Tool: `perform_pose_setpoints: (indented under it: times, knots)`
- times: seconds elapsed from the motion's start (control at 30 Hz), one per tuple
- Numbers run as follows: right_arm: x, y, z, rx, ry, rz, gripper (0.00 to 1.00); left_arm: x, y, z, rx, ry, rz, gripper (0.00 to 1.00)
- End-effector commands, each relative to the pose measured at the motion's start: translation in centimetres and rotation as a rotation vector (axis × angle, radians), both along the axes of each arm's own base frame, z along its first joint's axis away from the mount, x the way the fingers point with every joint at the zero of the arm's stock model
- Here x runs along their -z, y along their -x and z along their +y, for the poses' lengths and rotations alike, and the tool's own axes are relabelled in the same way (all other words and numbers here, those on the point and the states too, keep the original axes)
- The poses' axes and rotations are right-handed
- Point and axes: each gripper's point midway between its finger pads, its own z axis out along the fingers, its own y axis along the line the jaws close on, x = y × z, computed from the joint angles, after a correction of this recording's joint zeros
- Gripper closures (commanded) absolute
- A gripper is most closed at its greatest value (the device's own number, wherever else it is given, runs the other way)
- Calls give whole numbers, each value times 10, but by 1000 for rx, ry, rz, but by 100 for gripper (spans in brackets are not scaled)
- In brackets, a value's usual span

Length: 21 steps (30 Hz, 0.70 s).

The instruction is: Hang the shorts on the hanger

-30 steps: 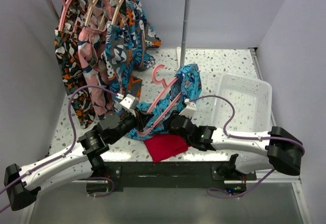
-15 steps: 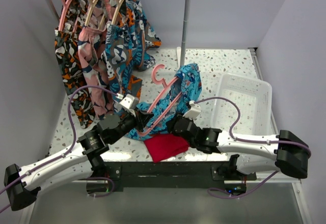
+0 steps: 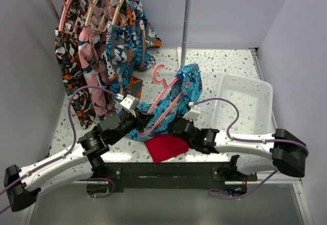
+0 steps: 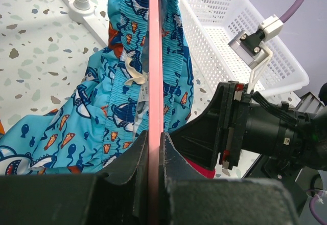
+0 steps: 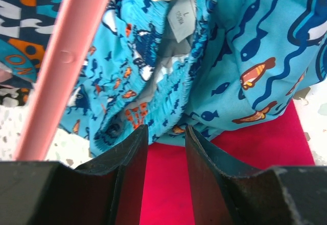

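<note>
Pink hanger (image 4: 155, 56) — clenched in left fingers (image 4: 130, 161) | shorts (image 5: 245, 41) just beyond right fingers (image 5: 127, 171), released

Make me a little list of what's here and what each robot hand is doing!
left gripper: shut on the hanger
right gripper: open, tips at the shorts, above the red cloth
shorts: bunched against the hanger; can't tell if they're hooked on
basket: white, on the right
hung clothes: on the rail, back left
</note>
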Motion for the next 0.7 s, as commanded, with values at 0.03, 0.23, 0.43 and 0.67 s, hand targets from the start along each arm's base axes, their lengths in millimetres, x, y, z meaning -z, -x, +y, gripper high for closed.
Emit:
perform_pose_setpoints:
  times: [0.03, 0.23, 0.43, 0.67]
  knots:
    - [-13, -15, 6, 65, -29, -54, 62, -45, -4, -2, -18, 138, -84, 100]
    - [-17, -22, 10, 84, -57, -70, 64, -47, -4, -2, -20, 140, -88, 100]
    - [-22, -26, 21, 73, -61, -70, 65, -46, -4, -3, -19, 149, -88, 100]
    - [-11, -27, 23, 82, -39, -48, 67, -50, -5, -2, -24, 165, -94, 100]
